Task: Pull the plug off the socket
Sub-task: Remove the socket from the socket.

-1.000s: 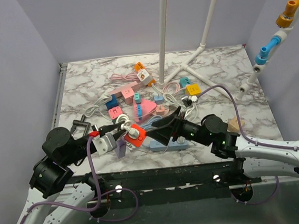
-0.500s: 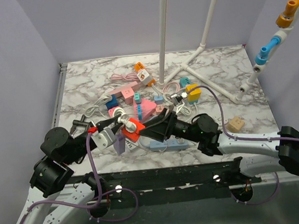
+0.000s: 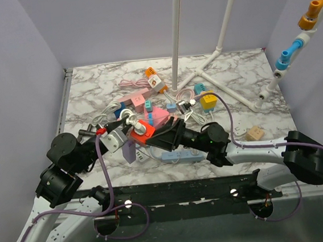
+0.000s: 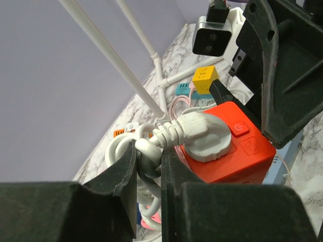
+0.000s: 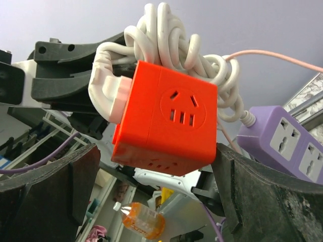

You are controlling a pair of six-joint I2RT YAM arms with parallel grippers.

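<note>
A red socket cube [image 3: 142, 132] hangs above the marble table, with a round white plug [image 4: 204, 136] seated in one face. In the left wrist view the cube [image 4: 237, 154] sits just beyond my fingers. My left gripper [image 4: 149, 157] is shut on the plug's coiled white cord [image 4: 144, 151] beside the plug. My right gripper [image 5: 156, 149] is open, one finger on each side of the cube [image 5: 161, 118], not pressing on it. The plug [image 5: 103, 93] shows on the cube's left face. From above, the right gripper [image 3: 161, 134] meets the left gripper [image 3: 123, 130] at the cube.
A purple power strip [image 3: 129, 152] dangles under the cube on the same cord. A blue strip [image 3: 179, 155], pink and teal sockets [image 3: 155, 117], a yellow cube [image 3: 208, 100] and tangled cables lie mid-table. White stand poles [image 3: 175, 39] rise behind. A wooden block [image 3: 255, 133] sits at right.
My left gripper has carried the red cube up and away from the near edge. The right gripper has slid left until its open fingers flank the cube.
</note>
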